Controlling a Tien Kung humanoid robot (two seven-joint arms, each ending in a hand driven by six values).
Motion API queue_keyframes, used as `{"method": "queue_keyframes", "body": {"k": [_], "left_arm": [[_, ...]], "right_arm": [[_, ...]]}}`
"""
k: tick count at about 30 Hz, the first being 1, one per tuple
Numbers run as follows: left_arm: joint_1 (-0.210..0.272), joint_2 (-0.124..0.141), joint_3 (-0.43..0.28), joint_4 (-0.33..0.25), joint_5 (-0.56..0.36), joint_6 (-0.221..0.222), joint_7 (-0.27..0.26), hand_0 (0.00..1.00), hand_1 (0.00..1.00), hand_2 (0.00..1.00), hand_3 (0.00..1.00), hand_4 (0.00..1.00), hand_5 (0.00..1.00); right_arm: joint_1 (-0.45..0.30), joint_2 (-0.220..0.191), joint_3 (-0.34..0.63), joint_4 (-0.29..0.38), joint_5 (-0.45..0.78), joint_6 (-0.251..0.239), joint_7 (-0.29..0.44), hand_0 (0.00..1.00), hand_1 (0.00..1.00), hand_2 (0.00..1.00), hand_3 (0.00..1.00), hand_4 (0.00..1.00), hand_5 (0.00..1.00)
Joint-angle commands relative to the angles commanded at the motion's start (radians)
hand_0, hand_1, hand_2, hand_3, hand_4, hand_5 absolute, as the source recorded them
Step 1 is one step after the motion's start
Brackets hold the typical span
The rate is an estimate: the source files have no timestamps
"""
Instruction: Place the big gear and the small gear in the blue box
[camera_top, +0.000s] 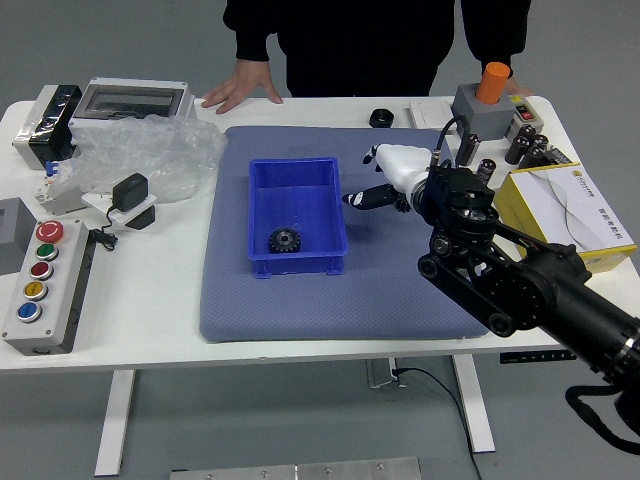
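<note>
right hand (405, 168) open, black gear (279, 241) to its left, inside the blue box (294, 172)

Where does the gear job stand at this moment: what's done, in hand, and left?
Done: one gear lies in the blue box. 
In hand: nothing visible; the right hand is beside the box, fingers spread. 
Left: probably one more gear, since only one shows in the box. I can't tell whether the round black object beyond the mat is it.

A clear plastic bag (140, 160) lies near the button box (50, 305).
</note>
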Motion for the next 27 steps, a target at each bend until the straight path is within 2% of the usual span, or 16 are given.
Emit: {"method": "queue_keyframes", "body": {"k": [1,12,27], "left_arm": [[0.0,0.0,0.0,0.0,0.0,0.0,0.0,0.816,0.804,0.815,0.841,0.632,0.279],[-0.003,-0.003,-0.001,0.0,0.003,0.0,0.0,0.816,0.804,0.815,0.841,0.631,0.28],[-0.007,-0.006,0.003,0.0,-0.001,0.001,0.0,0.816,0.803,0.814,0.841,0.631,0.281]], "right_arm": [[0.002,-0.002,-0.003,-0.016,0.008,-0.007,0.015,0.692,0.598,0.668,0.705,0.792,0.501],[0.033,-0.008,-0.029,-0.163,0.071,-0.058,0.124,0.692,0.588,0.656,0.694,0.759,0.463],[0.069,-0.005,-0.061,-0.315,0.132,-0.077,0.188,0.692,0.585,0.655,0.69,0.753,0.468]]}}
